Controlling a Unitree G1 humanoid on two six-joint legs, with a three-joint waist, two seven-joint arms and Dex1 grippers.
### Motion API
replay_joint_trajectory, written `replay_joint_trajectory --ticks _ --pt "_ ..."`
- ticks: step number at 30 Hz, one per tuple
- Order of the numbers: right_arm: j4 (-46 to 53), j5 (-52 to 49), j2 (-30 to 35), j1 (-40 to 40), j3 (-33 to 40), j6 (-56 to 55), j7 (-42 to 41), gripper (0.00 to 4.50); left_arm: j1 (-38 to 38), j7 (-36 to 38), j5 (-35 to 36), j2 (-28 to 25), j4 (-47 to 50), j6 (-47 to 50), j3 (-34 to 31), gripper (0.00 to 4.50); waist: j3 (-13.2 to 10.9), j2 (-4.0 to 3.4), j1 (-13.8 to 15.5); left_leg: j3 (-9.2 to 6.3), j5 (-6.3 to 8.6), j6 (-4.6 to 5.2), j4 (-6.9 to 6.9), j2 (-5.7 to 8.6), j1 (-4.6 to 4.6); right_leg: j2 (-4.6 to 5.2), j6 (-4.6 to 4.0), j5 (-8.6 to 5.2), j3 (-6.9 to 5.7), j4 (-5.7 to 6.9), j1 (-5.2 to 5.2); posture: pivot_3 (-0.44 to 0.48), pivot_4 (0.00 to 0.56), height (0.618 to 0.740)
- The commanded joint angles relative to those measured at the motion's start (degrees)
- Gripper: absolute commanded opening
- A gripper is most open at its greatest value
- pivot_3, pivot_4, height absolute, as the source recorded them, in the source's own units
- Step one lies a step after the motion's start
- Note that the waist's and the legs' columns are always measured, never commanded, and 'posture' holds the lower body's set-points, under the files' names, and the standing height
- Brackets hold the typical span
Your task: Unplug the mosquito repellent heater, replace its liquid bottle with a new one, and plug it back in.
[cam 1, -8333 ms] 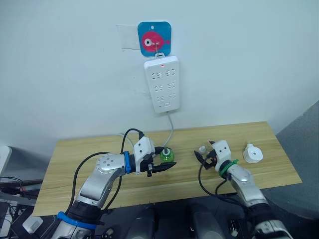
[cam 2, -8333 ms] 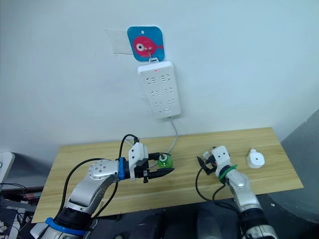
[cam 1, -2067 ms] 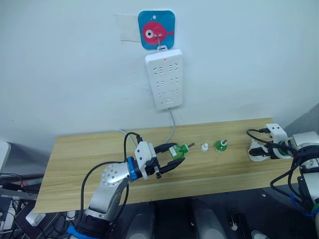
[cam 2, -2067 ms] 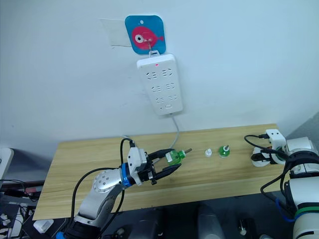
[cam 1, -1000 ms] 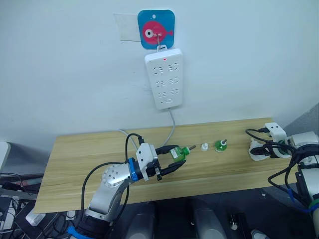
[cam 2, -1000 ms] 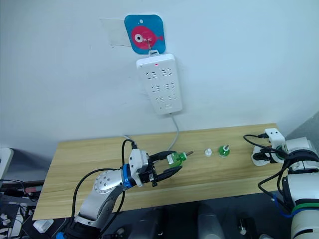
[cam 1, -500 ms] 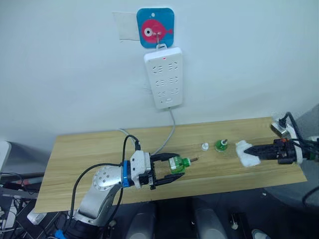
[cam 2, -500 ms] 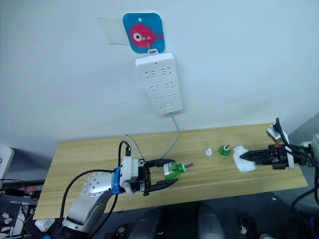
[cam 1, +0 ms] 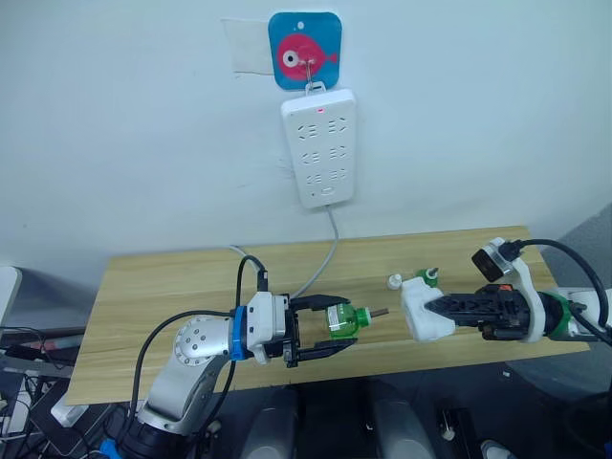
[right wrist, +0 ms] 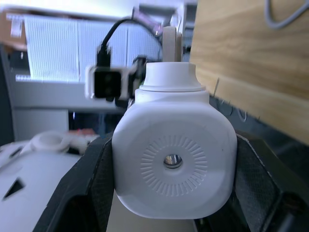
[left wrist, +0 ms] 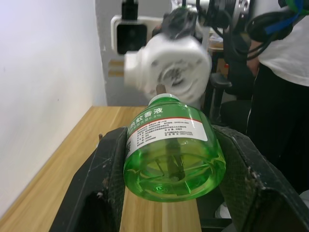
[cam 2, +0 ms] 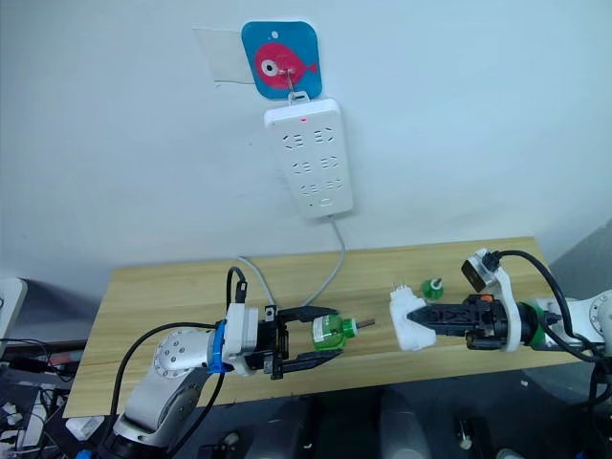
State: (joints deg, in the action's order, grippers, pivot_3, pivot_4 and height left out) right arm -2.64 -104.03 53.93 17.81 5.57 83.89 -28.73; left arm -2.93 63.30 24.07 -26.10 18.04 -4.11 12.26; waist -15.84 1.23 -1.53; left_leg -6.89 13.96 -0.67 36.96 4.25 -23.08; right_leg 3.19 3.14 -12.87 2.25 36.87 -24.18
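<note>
Head view: the right gripper (cam 1: 449, 311), clamped on the heater (cam 1: 425, 315), has swung in from the desk's right edge toward the bottle (cam 1: 342, 318) pinched by the left gripper (cam 1: 330, 328).

Wrist views: wick and socket nearly aligned; insertion looks imminent.
</note>
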Motion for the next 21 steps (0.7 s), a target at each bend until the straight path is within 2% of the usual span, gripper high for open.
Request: replay_joint_trajectory --ticks 1,21 --pt "2.28 -8.81 0.95 -0.95 -1.1 -4.56 5.75 2.94 0.72 -0.08 0.67 0.48 2.83 -0.61 1.3 2.24 -0.01 0.01 -0.04 0.0 0.0 0.0 0.0 0.0 0.0 0.0 0.01 0.0 0.0 0.0 0.0 -0.002 0.28 0.74" --pt "5.26 -8.97 1.94 -1.26 -2.93 -5.59 4.32 2.94 -1.0 -2.31 -0.91 3.11 0.38 -0.97 3.12 2.24 0.0 0.01 0.02 -0.01 0.0 0.0 0.01 -0.01 0.01 -0.02 0.16 -0.1 0.0 0.0 0.0 -0.003 0.269 0.74"
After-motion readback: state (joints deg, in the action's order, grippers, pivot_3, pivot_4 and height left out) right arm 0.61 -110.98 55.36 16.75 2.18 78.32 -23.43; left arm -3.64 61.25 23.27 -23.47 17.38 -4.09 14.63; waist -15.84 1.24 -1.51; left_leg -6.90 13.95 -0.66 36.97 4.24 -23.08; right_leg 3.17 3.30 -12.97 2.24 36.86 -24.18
